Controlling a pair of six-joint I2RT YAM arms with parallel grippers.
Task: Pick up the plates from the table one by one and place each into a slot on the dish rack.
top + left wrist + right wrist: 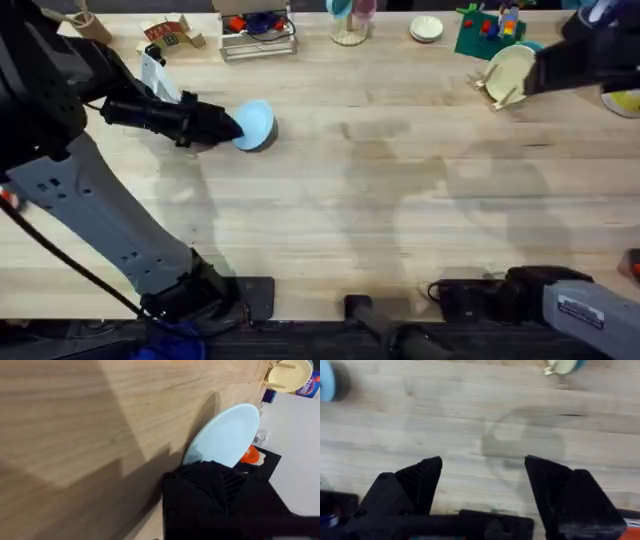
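- The left jaws pinch the rim of the pale blue plate, which sits at about ten o'clock on the bench in the overhead view, tipped up on edge rather than lying flat.
- The left wrist view adds what the overhead cannot: the blue plate stands tilted with its lower rim hidden behind the black finger, and it throws a dark shadow onto the planks beside it.
- That same view catches the cream plate far off, held between pale sticks.
- The right jaws are spread wide with bare wood between them, gripping nothing; the right wrist view makes this plain.
- In the overhead view the right arm reaches to about two o'clock, ending just beside the dish rack, where the cream plate leans in a slot.
- The right wrist view shows the blue plate as a sliver at one edge and the cream plate at another, well apart.
- A small whitish dish lies near twelve o'clock at the far edge.
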